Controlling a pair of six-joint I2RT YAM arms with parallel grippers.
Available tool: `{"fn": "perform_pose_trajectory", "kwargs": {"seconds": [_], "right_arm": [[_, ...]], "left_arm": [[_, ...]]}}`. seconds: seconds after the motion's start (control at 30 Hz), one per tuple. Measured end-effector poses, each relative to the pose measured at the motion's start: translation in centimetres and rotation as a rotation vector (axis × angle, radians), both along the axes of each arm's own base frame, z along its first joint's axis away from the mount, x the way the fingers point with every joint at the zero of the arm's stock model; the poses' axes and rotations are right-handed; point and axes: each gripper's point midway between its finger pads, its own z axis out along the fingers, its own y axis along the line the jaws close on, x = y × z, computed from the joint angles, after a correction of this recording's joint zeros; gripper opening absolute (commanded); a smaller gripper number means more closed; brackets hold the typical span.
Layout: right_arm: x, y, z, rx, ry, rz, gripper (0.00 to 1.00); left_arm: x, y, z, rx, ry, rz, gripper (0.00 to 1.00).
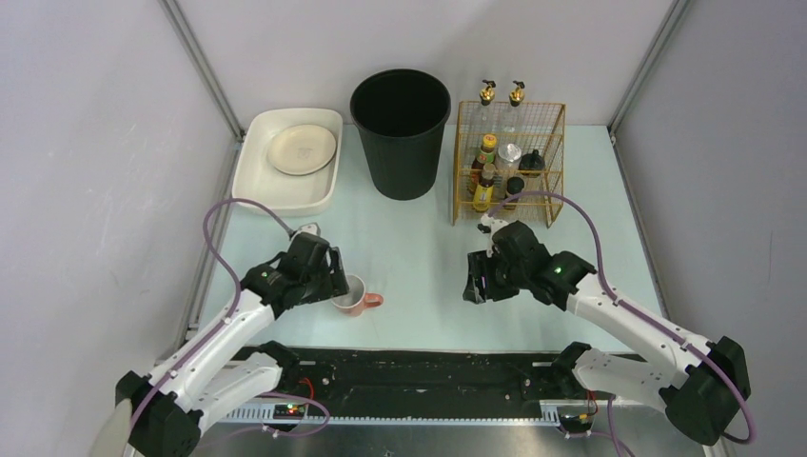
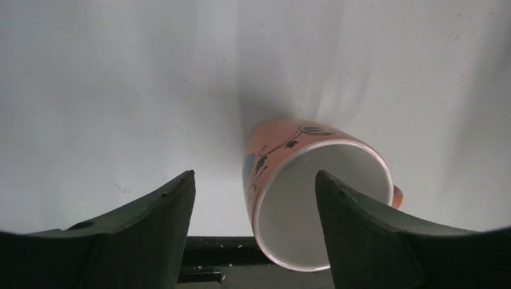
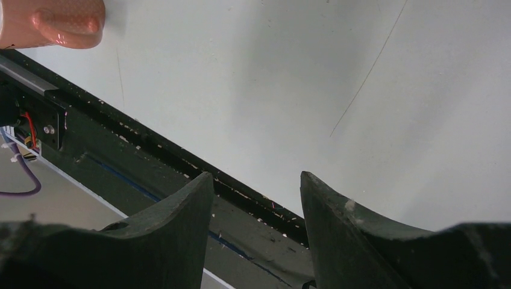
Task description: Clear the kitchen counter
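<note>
A pink mug [image 1: 354, 297] with a leaf pattern and white inside stands on the pale mint kitchen counter [image 1: 419, 257] near its front edge, handle to the right. My left gripper [image 1: 335, 283] straddles the mug's near wall. In the left wrist view one finger [image 2: 361, 229] hangs over the mug's [image 2: 283, 150] mouth and the other finger [image 2: 156, 223] is outside it with a gap, so the left gripper [image 2: 255, 174] is open. My right gripper [image 1: 476, 286] hovers open and empty over the counter to the mug's right. In the right wrist view the right gripper [image 3: 256, 174] holds nothing and the mug [image 3: 54, 21] shows in the corner.
A white tray [image 1: 285, 186] holding a plate [image 1: 302, 149] sits at the back left. A black bin [image 1: 400, 133] stands at the back centre. A yellow wire rack [image 1: 509, 162] of bottles is at the back right. A black rail [image 1: 428, 367] runs along the front edge.
</note>
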Motion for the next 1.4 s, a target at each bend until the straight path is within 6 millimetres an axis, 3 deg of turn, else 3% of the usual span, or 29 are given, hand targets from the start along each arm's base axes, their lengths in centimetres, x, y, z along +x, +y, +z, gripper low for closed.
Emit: {"fn": "perform_pose_trajectory", "kwargs": {"seconds": [0.23,0.57,0.77,0.93,1.13,1.4], "right_arm": [[0.1,-0.1,0.0,-0.007,-0.007,0.001,0.6],[0.1,-0.1,0.0,-0.009,-0.011,0.002,0.6],[0.2,0.0,0.0,-0.008,-0.016,0.0,0.6],[0.3,0.0,0.0,-0.007,-0.018,0.0,0.6],[0.4,-0.2,0.3,-0.009,-0.033,-0.005,0.6],[0.4,-0.5,0.5,-0.012,-0.047,-0.004,0.61]], "left_arm": [[-0.1,0.0,-0.8,0.019,0.034,-0.002,0.36],[0.0,0.0,-1.2,0.041,0.05,-0.014,0.01],[0.3,0.0,-0.6,0.066,0.059,-0.038,0.0],[2.9,-0.9,3.6,0.059,-0.026,-0.066,0.0],[8.0,-1.1,10.1,0.023,-0.162,-0.043,0.0],[14.3,4.3,15.4,0.033,-0.247,0.103,0.0]]}}
